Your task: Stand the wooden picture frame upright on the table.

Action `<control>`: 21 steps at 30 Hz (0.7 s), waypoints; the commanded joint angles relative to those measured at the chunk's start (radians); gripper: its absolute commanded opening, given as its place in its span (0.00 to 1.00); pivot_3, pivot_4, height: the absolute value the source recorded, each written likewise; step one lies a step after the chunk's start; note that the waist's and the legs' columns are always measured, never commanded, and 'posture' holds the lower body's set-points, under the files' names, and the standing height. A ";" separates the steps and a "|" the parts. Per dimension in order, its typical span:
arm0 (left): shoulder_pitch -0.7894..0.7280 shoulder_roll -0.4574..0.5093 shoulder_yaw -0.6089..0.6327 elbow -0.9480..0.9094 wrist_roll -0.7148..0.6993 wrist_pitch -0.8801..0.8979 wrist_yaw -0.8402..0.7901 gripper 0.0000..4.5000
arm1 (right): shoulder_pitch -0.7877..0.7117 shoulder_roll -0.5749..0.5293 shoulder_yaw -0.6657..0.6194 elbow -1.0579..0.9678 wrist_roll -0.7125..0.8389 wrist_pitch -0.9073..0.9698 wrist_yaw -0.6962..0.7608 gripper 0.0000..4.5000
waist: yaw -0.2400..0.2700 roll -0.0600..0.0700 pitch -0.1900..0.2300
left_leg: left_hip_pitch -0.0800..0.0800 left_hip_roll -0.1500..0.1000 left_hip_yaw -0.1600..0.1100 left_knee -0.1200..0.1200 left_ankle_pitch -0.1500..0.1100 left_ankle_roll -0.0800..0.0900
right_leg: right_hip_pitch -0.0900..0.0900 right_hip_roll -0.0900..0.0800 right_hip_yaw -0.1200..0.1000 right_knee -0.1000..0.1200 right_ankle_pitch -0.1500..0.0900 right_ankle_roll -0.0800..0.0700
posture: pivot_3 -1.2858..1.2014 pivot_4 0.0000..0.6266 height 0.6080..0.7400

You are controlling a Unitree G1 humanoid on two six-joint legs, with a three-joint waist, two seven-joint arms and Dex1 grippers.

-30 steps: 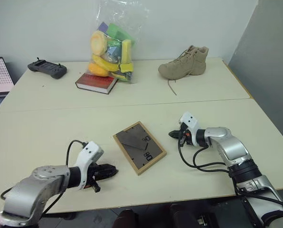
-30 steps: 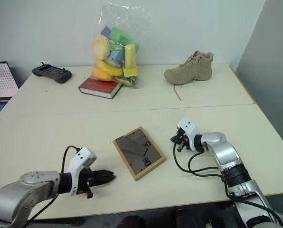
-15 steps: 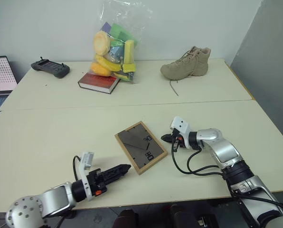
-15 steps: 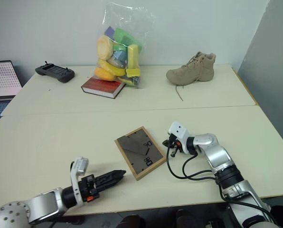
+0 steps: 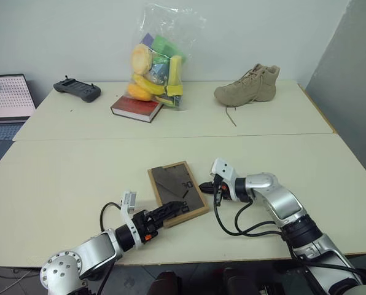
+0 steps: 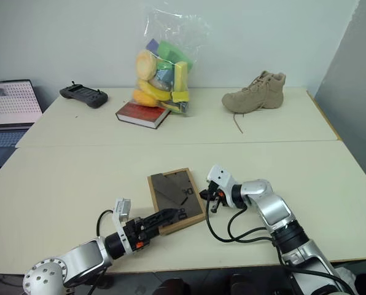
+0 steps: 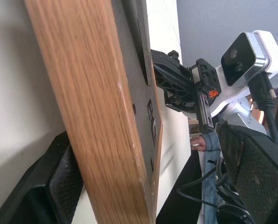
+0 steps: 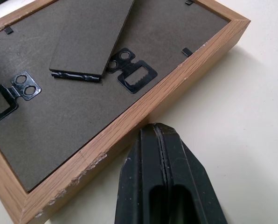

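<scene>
Pale beige and seamed across its middle, the table (image 5: 66, 178) carries every item noted below, taken from the near edge outward.

Nearest the edge, the left gripper (image 5: 166, 212) reaches in low from the robot's left, its two black fingers spread wide. In the left wrist view one padded finger (image 7: 45, 186) sits on each side of the near wooden edge of the frame, the jaws straddling that edge; whether the pads press on the wood cannot be told.

Just beyond lies the wooden picture frame (image 5: 177, 192), flat on the table near the middle of the near half, dark back panel facing up, its corners turned slightly off square to the table edge. The fold-out stand (image 8: 90, 35) lies folded against the back, with two small metal hangers (image 8: 132, 74) beside it.

At the frame's right-hand edge, the right gripper (image 5: 209, 186) points in from the robot's right with its fingers pressed together. In the right wrist view the closed fingertips (image 8: 160, 140) stand right at the outer face of the wooden rim, touching it or all but touching; it holds nothing.

Past the seam, on the far half, are a red book (image 5: 136, 108), a clear bag of coloured items (image 5: 158, 61) behind it, a black controller (image 5: 77, 90) to the left, and a tan boot (image 5: 247, 86) to the right. A laptop (image 5: 5, 101) sits off the table's far-left end
</scene>
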 commanded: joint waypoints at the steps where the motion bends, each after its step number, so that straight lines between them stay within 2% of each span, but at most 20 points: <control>1: 0.012 0.040 -0.025 0.035 -0.021 -0.023 0.033 0.95 | -0.018 -0.005 -0.019 -0.003 -0.003 -0.020 -0.010 0.00 | 0.000 0.000 0.000 | 0.000 0.000 0.000 0.000 0.000 0.000 | 0.000 0.000 0.000 0.000 0.000 0.000 | 0.52 0.24 1.00; 3: 0.014 0.071 -0.030 0.027 -0.061 -0.024 0.029 0.89 | -0.022 -0.002 -0.022 0.013 -0.006 -0.031 -0.018 0.00 | -0.002 0.000 0.000 | 0.000 0.000 0.000 0.000 0.000 0.000 | 0.000 0.000 0.000 0.000 0.000 0.000 | 0.52 0.24 1.00; 7: 0.009 0.121 -0.054 0.040 -0.108 -0.048 0.042 0.69 | -0.030 0.006 -0.029 0.035 -0.008 -0.045 -0.032 0.00 | -0.006 -0.001 0.000 | -0.001 0.001 0.000 -0.001 0.001 -0.002 | -0.002 0.000 0.000 0.000 0.000 0.000 | 0.52 0.24 1.00; 13: -0.008 0.163 -0.127 0.027 -0.079 -0.078 0.050 0.39 | -0.050 0.011 -0.061 0.044 0.001 -0.059 -0.059 0.00 | -0.006 -0.001 0.001 | -0.001 0.001 0.000 -0.001 0.001 -0.001 | -0.002 0.001 0.000 0.000 0.000 0.000 | 0.52 0.24 1.00; 18: -0.089 0.216 -0.172 0.002 -0.025 -0.122 0.003 0.29 | -0.137 -0.021 -0.187 0.019 0.075 -0.001 -0.070 0.00 | 0.001 -0.001 0.001 | -0.002 0.000 0.000 0.000 0.001 -0.001 | -0.002 0.000 0.000 -0.001 0.000 0.000 | 0.52 0.24 1.00; 21: -0.220 0.319 -0.211 -0.026 0.028 -0.140 -0.156 0.29 | -0.229 -0.031 -0.274 -0.032 0.204 0.127 -0.021 0.11 | -0.002 -0.002 0.003 | -0.004 0.000 -0.002 0.000 0.001 -0.002 | -0.003 0.000 -0.002 -0.001 0.000 0.000 | 0.52 0.24 1.00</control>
